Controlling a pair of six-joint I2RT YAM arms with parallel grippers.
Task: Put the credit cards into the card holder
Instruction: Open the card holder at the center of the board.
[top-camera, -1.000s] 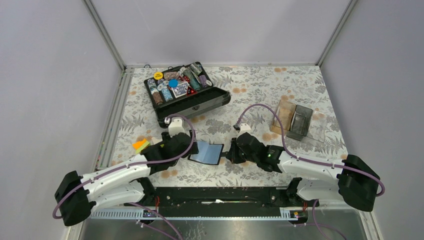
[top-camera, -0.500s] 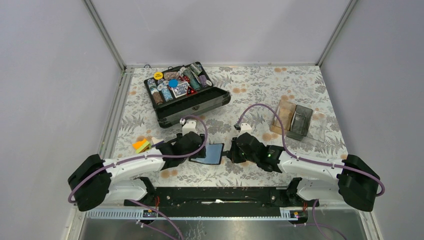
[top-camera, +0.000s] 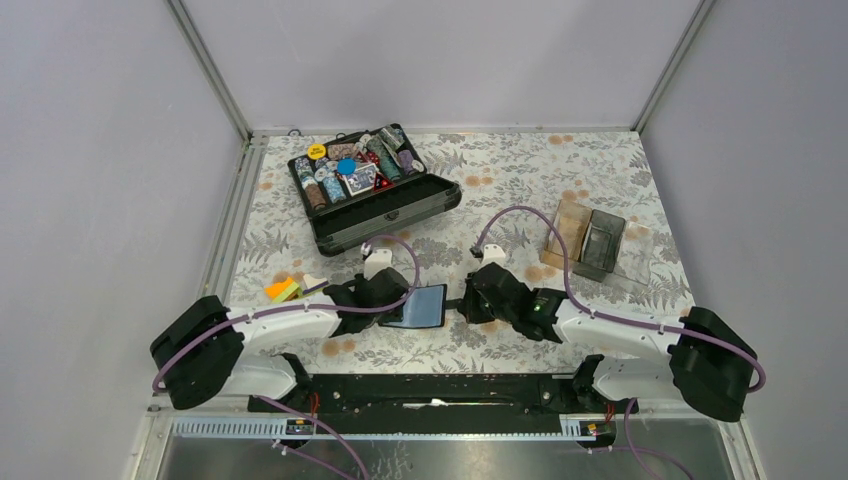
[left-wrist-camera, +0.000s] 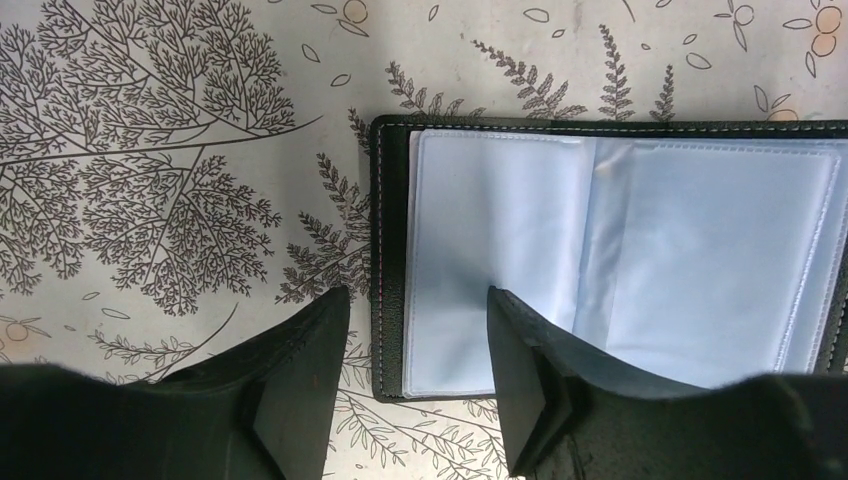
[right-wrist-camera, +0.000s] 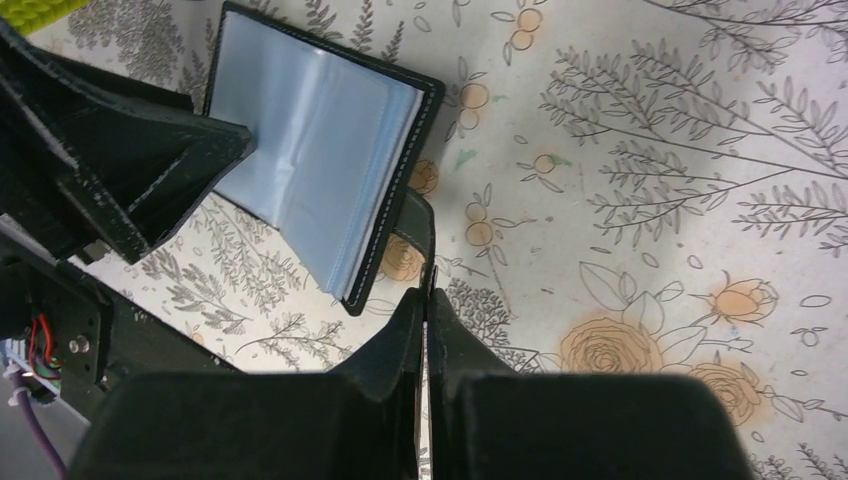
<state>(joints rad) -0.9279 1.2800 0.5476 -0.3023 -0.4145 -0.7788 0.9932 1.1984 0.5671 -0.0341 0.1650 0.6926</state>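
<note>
The left fingers (left-wrist-camera: 300, 385) stand parted over the left edge of the card holder (left-wrist-camera: 610, 250). One finger sits on the tabletop (top-camera: 520, 170) just beside the black border and the other lies over the pale blue inner pocket, so they straddle the edge without clamping it. The right fingers (right-wrist-camera: 398, 350) are pressed fully together on a thin black flap that sticks out from the holder's right edge.

We count one card holder, lying open and flat on the tabletop between the two arms, close to the near edge. Left of it, beyond the left arm, lie the credit cards (top-camera: 283, 291). We make out three of them, an orange one, a yellow-green one and a white one (top-camera: 313, 282) just beside them, and we cannot tell whether more lie under them. Farther back sits one open black chip case (top-camera: 385, 208) filled with round chips. To the right is one clear tray (top-camera: 632, 272) with one dark box (top-camera: 600, 243) on it.

Both wrist views show the stitched border and the two clear pocket leaves. The right wrist view shows the pinched flap, along with a yellow-green corner at its top left. Only the top view shows the cards, the case and the tray together.
</note>
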